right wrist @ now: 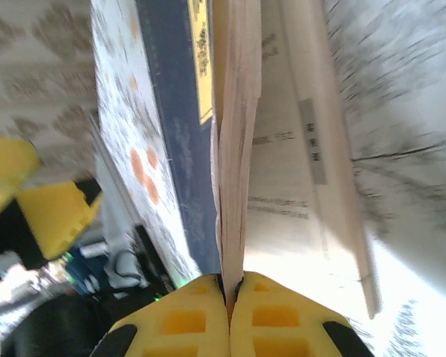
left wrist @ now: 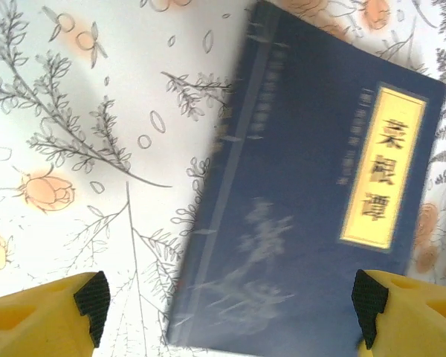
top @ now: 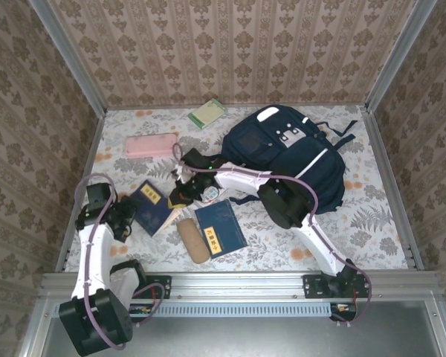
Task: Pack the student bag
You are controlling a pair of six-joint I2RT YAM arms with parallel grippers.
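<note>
Student bag (top: 297, 160) lies on the far right part of the flowered tablecloth (top: 372, 223) in the top view, navy with thin white stripes, its straps trailing to the right. To its left, far on the table, are a green notebook (top: 207, 113) and a pink pouch (top: 151, 145). Nearer lie a navy book (top: 150, 207) on the left, a second navy book (top: 220, 228) near the middle, and a brown case (top: 194, 242) between them at the near side. The right gripper (top: 183, 196) reaches across to the left of the bag, just beyond the case. The left gripper (top: 126, 217) sits at the left edge of the navy book.

From the left wrist, the left gripper (left wrist: 230, 301) stands wide, one black-tipped yellow finger on each side, above the navy book (left wrist: 312, 216), which is slightly blurred and bears a yellow label. The left gripper holds nothing.

From the right wrist, the right gripper (right wrist: 229, 286) has its yellow fingers (right wrist: 186, 320) pressed together, pinching the thin edge of the left navy book (right wrist: 282, 149), which is lifted on that side. The navy cover (right wrist: 175, 134) with a yellow label, left of the pages, is this book's own.
</note>
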